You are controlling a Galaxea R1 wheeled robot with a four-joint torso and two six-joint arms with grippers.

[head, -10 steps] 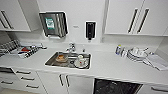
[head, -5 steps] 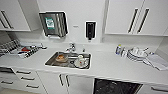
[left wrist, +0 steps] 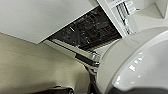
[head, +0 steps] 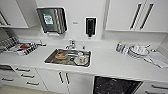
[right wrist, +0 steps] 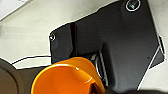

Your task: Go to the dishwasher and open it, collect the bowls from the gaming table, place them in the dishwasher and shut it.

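Dishwasher open below counter, dark racks showing; right of sink. Jaws' state: cannot tell.

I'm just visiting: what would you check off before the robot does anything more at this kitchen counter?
1. Dishwasher open: ok, its dark inside shows below the counter.
2. Racks reachable: ok, wire racks show in the left wrist view.
3. Blue bowls in sight: not ok, none to be made out.
4. Orange thing near the right wrist held: cannot tell.
5. Sink free: not ok, dishes lie in it.
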